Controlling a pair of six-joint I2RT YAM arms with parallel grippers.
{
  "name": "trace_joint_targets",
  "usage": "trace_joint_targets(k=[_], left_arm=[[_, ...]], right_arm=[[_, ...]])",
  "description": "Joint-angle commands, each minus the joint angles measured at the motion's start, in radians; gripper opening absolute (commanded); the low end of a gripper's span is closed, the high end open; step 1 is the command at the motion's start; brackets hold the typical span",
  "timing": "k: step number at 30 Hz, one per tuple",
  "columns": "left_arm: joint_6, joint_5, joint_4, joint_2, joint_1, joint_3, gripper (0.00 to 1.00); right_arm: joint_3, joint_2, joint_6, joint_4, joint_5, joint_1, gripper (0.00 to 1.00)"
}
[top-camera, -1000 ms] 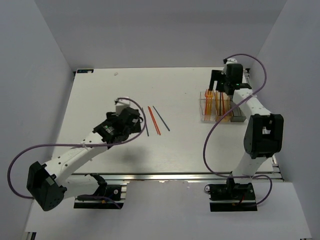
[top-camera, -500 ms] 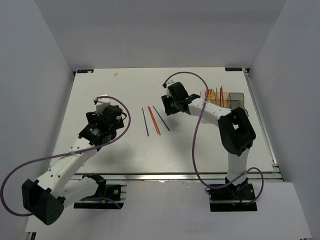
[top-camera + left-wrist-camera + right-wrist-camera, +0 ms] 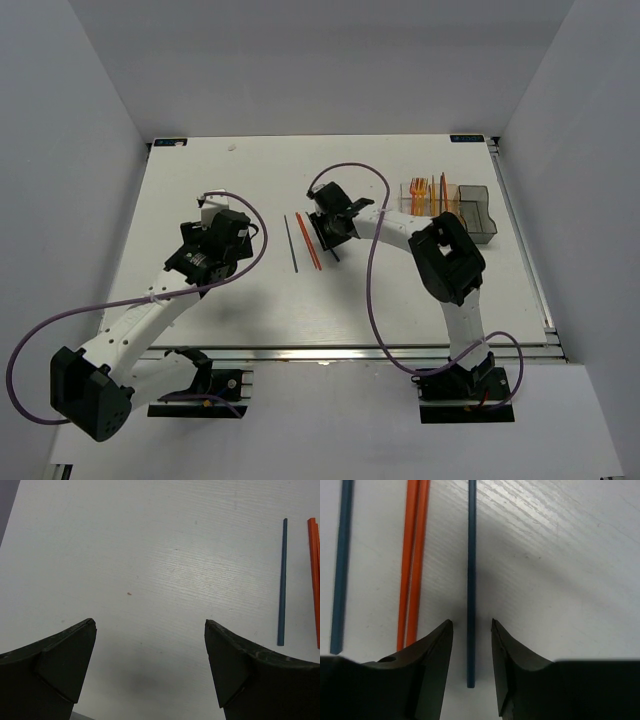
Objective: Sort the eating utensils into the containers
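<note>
Four stick-like utensils lie mid-table: a dark blue stick (image 3: 290, 243), two orange sticks (image 3: 309, 243) and a second dark blue stick (image 3: 471, 580). My right gripper (image 3: 472, 625) is low over that second blue stick and straddles its near end. Its jaws stand narrowly apart, with a thin gap on each side of the stick, so it is open. My left gripper (image 3: 150, 625) hangs wide open over bare table, left of the first blue stick (image 3: 283, 580). The containers (image 3: 478, 215) sit at the back right, with several orange and red utensils (image 3: 425, 195) lying in them.
The white table (image 3: 220, 170) is walled by grey panels on three sides. Purple cables loop off both arms. The orange sticks (image 3: 413, 565) lie just left of my right gripper's left finger, and the other blue stick (image 3: 341, 565) lies beyond them.
My right arm swung from the containers to the sticks mid-table and narrowed its jaws around a dark blue stick. The left arm drew back a little to the left, still open.
</note>
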Motion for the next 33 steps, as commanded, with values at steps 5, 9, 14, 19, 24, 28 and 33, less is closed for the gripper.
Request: trace_joint_targets(k=[5,9,14,19,24,28,33], left_arm=[[0.015,0.033,0.020,-0.024,0.001,-0.010,0.98],[0.018,0.030,0.018,-0.034,0.001,-0.010,0.98],[0.025,0.045,0.024,-0.046,-0.001,-0.013,0.98],[0.028,0.062,0.029,-0.067,-0.001,-0.018,0.98],[0.035,0.096,0.040,-0.077,-0.001,-0.022,0.98],[0.038,0.134,0.047,-0.066,-0.001,-0.025,0.98],[0.045,0.174,0.061,-0.064,-0.002,-0.029,0.98]], right_arm=[[0.082,0.103,-0.006,-0.093,0.060,0.011,0.28],[0.070,0.101,-0.009,-0.131,0.086,0.011,0.00],[0.039,-0.007,-0.008,-0.104,0.034,-0.021,0.00],[0.041,-0.182,-0.002,-0.091,0.005,-0.174,0.00],[-0.006,-0.291,-0.089,-0.098,0.069,-0.368,0.00],[-0.059,-0.324,-0.134,-0.015,0.152,-0.566,0.00],[-0.096,-0.314,-0.204,0.117,0.203,-0.718,0.00]])
